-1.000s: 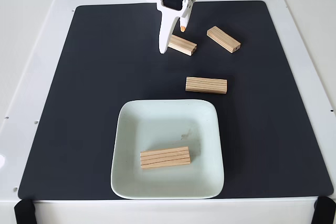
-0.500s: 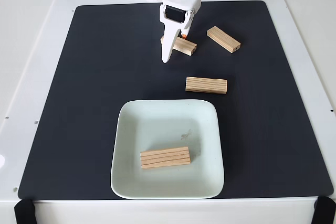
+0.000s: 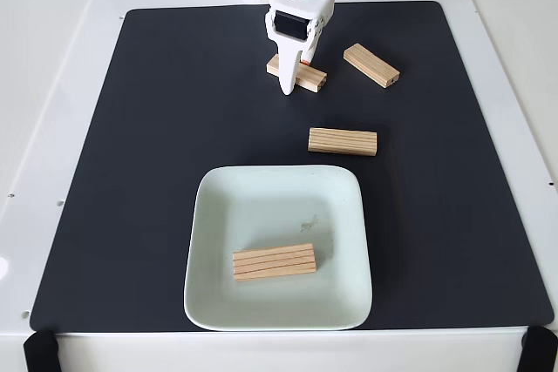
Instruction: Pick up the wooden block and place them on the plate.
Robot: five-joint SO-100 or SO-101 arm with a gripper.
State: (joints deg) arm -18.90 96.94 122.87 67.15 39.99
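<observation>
my gripper [image 3: 290, 84] hovering over wooden block [image 3: 305, 77] toward far edge of mat, can't tell jaw gap tbh. another block [image 3: 274, 262] sitting on plate.

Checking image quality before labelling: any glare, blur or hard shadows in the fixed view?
Fixed view: light is even and soft, with faint shadows beside the wooden blocks. The plate shows a mild sheen, no blown glare. The black mat is matte. The tool and everything else look sharp; no obvious lens distortion.
</observation>
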